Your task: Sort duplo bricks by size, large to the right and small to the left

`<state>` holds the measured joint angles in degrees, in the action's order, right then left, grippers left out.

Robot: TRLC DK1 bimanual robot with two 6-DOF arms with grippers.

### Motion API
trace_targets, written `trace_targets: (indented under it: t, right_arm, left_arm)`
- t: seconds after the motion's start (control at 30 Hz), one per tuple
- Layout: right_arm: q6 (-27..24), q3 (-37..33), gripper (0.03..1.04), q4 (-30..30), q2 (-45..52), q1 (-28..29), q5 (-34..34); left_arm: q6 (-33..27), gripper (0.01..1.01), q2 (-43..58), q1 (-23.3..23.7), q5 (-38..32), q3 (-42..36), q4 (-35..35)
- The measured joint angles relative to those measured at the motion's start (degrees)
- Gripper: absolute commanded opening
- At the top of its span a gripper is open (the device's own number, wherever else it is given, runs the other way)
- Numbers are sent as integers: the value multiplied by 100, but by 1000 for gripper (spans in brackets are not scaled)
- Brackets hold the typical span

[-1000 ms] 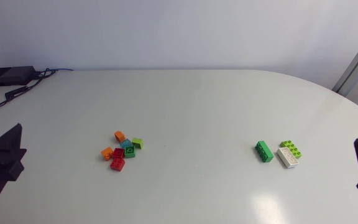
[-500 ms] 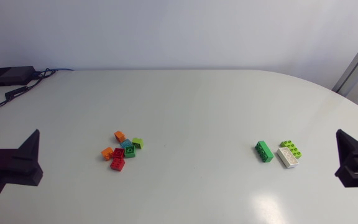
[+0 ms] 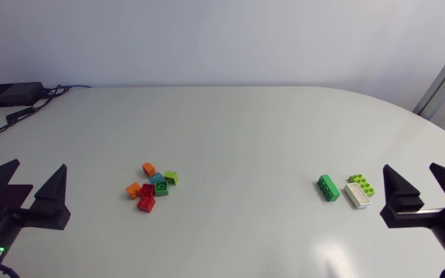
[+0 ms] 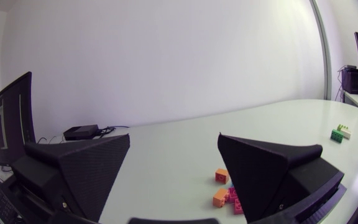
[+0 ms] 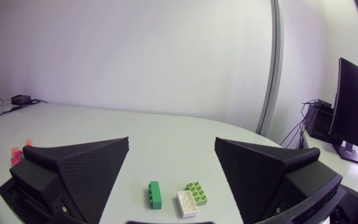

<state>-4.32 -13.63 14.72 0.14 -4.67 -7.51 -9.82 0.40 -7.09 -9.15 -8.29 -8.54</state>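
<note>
- Both arms have swung in from the side edges. The left gripper (image 3: 37,166) now shows both fingers at the near left and the right gripper (image 3: 409,167) both at the near right. No brick has shifted.
- Left gripper: fingers spread wide with nothing between them, over the bare table (image 3: 238,131), well left of the small bricks (image 3: 150,188).
- Small bricks: a tight pile left of centre in orange, red, teal, green and lime, each touching or just beside its neighbour.
- From the left wrist, the pile (image 4: 225,190) lies ahead of the gripper (image 4: 174,140), partly hidden behind one finger.
- Right gripper: released too, fingers wide apart and empty, just right of the large bricks (image 3: 347,189).
- Large bricks: three on the right side. The green brick (image 3: 328,188) is leftmost, the white brick (image 3: 358,196) is just beside it, and the lime brick (image 3: 361,184) is against the white one's far side.
- From the right wrist, the green (image 5: 155,195), white (image 5: 188,203) and lime (image 5: 197,193) bricks sit ahead of the gripper (image 5: 171,142), framed between its fingers.
- A black box (image 3: 10,94) sits at the far left corner.
</note>
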Motion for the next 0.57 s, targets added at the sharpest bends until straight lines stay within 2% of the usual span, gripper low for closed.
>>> trace_targets:
  t: [0.4, 0.57]
  right_arm:
    - [223, 1003, 997, -1145, 0, 352, 610]
    - [323, 1117, 997, -1471, 0, 431, 721]
  left_arm:
    - [647, 984, 2, 540, 721, 562, 634]
    - [807, 984, 2, 667, 861, 695, 772]
